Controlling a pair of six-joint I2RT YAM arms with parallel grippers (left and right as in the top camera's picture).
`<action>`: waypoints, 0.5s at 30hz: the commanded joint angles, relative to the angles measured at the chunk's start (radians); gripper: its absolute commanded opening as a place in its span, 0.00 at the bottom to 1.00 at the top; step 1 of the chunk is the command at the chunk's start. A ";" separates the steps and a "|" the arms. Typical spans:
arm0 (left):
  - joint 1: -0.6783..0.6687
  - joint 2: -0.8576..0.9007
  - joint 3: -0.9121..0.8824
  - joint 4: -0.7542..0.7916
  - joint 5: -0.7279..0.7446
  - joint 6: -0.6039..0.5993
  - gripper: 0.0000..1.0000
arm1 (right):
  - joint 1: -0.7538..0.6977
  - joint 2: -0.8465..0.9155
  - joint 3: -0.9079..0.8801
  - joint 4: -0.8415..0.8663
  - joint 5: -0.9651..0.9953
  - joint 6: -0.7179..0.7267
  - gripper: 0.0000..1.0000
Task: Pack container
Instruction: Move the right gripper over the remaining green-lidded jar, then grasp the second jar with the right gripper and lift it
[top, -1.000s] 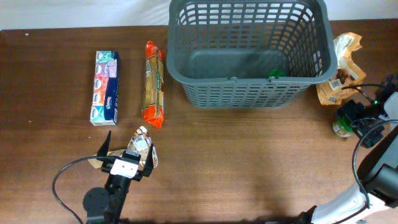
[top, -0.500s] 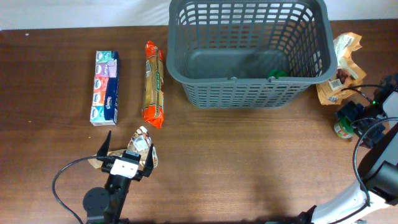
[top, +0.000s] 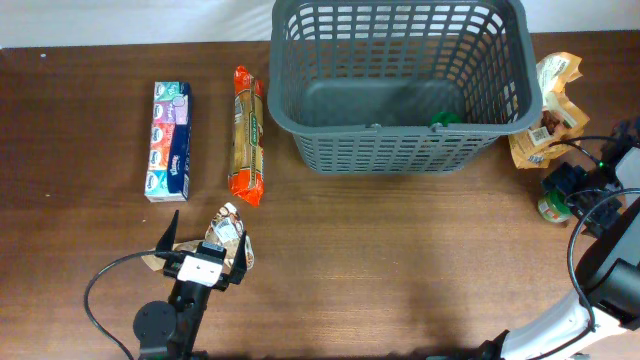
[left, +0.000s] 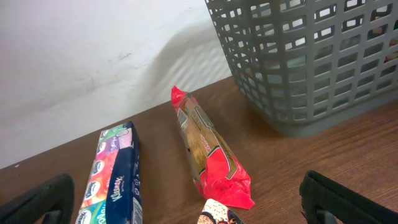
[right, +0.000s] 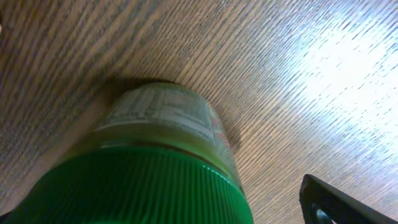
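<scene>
The dark brown wood-grain table (top: 400, 270) carries a long multicoloured tissue pack (top: 168, 141) lying flat at the left, with a long packet with red ends (top: 248, 135) just beside it on the right, parallel to it and not touching it. A small crumpled foil pouch (top: 228, 236) lies nearer the front edge, below the lower end of the red-ended packet and apart from it. At the right edge, a single tan snack bag lies crumpled, and a jar with a ribbed green lid (right: 143, 186) and a printed label sits on the table near it.
</scene>
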 joint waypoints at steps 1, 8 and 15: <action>-0.004 0.003 -0.005 -0.004 0.003 0.012 0.99 | -0.003 0.033 -0.007 0.000 0.027 -0.010 0.99; -0.004 0.003 -0.005 -0.004 0.003 0.012 0.99 | -0.003 0.059 -0.007 0.006 0.027 -0.010 0.99; -0.004 0.003 -0.005 -0.004 0.003 0.012 0.99 | -0.003 0.089 -0.007 0.007 0.028 -0.011 0.99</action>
